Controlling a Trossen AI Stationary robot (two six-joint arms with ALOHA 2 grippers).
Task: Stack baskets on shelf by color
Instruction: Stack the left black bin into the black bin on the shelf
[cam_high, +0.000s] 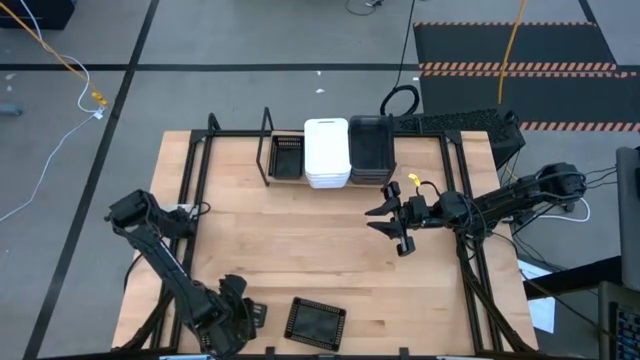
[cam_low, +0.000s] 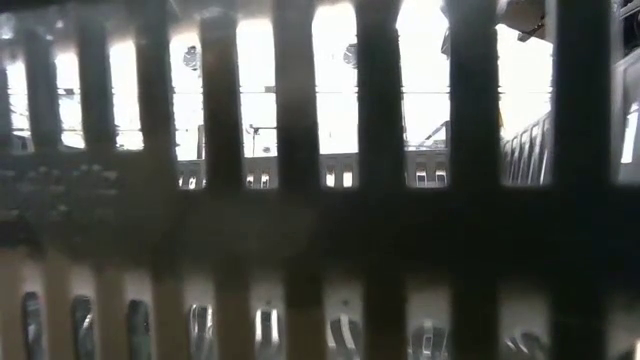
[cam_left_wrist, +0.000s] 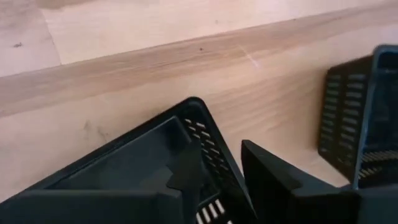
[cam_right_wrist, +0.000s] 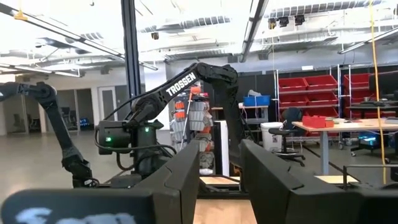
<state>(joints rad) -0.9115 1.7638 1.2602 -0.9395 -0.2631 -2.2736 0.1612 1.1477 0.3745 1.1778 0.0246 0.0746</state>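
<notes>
On the shelf at the table's far edge sit a black gridded tray, a stack of white baskets and a stack of dark grey-brown baskets. My left gripper is at the near edge, part open at another black tray. A third black tray lies flat on the table just to its right. My right gripper hangs open above the table's right half, holding nothing, with its fingers level and pointing toward the table's left. My left gripper is part open at the black tray's slotted side wall near a corner. One finger is inside the tray and the other outside. The fingers come from above, slanting. The tray looks tilted; what it rests on cannot be seen.
A slotted basket wall stands right before the low camera and blocks almost all of that view. Bare wooden tabletop spreads between the shelf and the near trays. Black frame rods run along the table's left and right sides.
</notes>
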